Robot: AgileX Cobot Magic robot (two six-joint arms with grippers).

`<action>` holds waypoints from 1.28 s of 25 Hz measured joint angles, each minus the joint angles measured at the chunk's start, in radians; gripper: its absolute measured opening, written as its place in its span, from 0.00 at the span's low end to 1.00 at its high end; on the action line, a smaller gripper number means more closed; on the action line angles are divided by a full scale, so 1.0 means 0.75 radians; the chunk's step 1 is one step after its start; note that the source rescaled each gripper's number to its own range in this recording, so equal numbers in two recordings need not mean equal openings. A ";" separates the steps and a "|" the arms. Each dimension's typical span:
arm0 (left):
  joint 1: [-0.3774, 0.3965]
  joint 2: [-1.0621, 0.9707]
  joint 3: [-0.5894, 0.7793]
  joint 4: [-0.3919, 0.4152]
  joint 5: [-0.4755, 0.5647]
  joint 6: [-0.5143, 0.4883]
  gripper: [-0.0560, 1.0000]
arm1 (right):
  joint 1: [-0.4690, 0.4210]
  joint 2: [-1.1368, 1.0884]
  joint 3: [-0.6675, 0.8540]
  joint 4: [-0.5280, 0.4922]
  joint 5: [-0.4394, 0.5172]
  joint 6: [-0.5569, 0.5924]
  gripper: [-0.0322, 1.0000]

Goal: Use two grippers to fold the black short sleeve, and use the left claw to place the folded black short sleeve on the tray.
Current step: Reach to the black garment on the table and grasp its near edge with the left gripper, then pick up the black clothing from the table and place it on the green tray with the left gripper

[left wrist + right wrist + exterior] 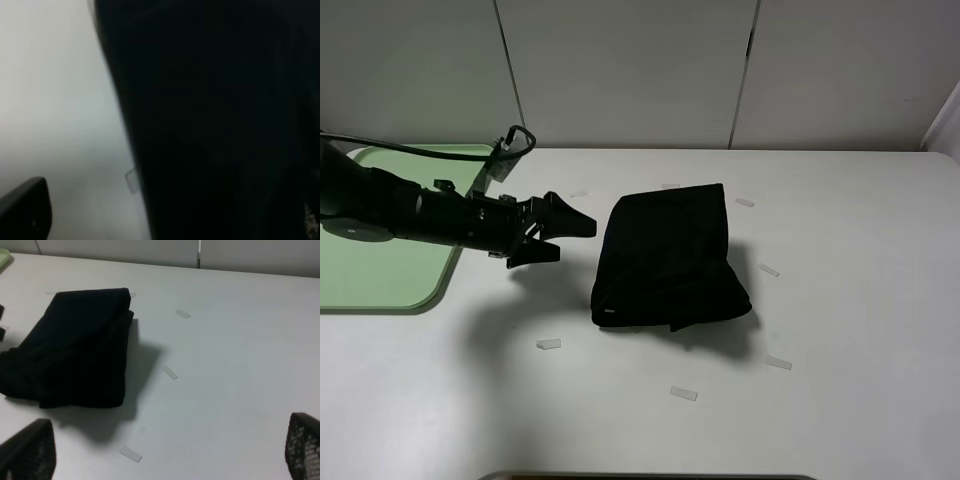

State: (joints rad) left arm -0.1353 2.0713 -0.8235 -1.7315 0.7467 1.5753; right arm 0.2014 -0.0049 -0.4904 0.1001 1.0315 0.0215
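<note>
Beside the tray (380,290), black short sleeve (665,255) lies folded.

Left gripper (563,238) hovering over white table (860,300), jaws spread apart and empty, pointing toward the folded black short sleeve (667,258) lying just ahead of the fingertips, not touching. Green tray (380,280) behind the claw, under the arm, at the table's edge. Black cable (470,152) looping up behind the claw, above the wrist. Small clear tape strips (548,344) scattered on the table: some beyond the garment, others off to the claw's side nearer the camera.
</note>
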 joint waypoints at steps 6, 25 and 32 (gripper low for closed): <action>-0.037 0.157 -0.095 -0.008 0.113 0.001 1.00 | 0.000 0.000 0.000 0.000 0.000 0.000 1.00; -0.283 0.260 -0.342 -0.011 0.030 -0.113 0.99 | 0.000 0.000 0.000 0.000 0.000 0.000 1.00; -0.322 0.256 -0.356 -0.012 -0.172 -0.284 0.49 | 0.000 0.000 0.000 0.000 0.000 0.000 1.00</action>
State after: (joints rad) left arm -0.3767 2.2636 -1.0901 -1.7407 0.6177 1.3620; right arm 0.2014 -0.0049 -0.4904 0.1001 1.0315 0.0215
